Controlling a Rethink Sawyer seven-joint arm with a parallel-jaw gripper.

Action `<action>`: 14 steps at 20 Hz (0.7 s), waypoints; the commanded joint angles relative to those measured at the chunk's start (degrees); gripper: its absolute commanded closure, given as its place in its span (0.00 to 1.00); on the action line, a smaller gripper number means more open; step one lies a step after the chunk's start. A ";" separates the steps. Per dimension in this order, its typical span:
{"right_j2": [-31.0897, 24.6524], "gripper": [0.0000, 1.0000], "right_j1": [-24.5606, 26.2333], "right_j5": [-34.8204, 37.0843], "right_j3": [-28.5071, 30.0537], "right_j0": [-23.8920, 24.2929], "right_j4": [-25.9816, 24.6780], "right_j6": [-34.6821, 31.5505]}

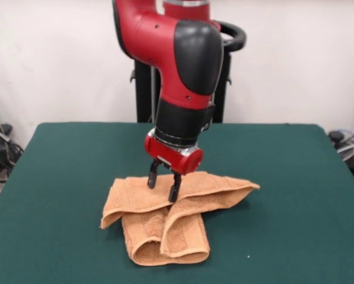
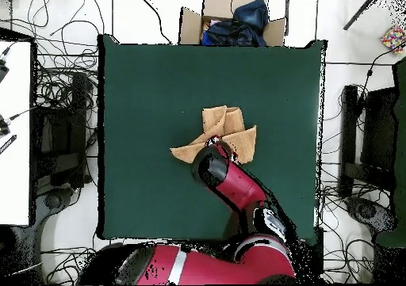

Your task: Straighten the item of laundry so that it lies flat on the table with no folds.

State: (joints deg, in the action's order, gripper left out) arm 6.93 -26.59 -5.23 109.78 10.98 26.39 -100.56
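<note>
The orange-tan towel [image 1: 165, 216] lies crumpled near the middle of the green table [image 1: 283, 177]. It has two rolled folds toward the camera and a flat flap pointing right. My gripper [image 1: 162, 192] points down over the towel's upper middle. Its two black fingers [image 1: 174, 189] are spread apart with the tips at the fabric, and nothing is pinched between them. In the overhead view the towel [image 2: 228, 131] sits just right of the centre of the table [image 2: 143, 101]. There my arm covers the towel's lower edge and hides the gripper.
The black pedestal [image 1: 142, 89] stands behind the table's far edge. In the overhead view a cardboard box with dark items [image 2: 231, 23] sits past the table's top edge. Cables and equipment [image 2: 55, 116] lie along the left side, and another dark table, black equipment and cables stand on the right.
</note>
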 commanded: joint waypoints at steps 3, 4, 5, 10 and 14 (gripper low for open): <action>-9.04 0.00 2.84 -4.23 -1.90 2.63 0.22 -15.95; -9.84 0.00 2.44 -4.53 -1.54 3.10 -0.11 -16.28; -9.91 0.00 1.87 -4.50 -1.13 3.05 -0.03 -16.39; -11.31 0.00 1.30 -5.18 -1.15 4.37 -0.59 -16.06; -11.48 0.00 -1.29 -3.31 -1.16 4.38 -0.15 -14.81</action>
State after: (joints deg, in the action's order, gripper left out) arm 2.48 -26.17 -7.93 109.80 14.87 26.39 -100.56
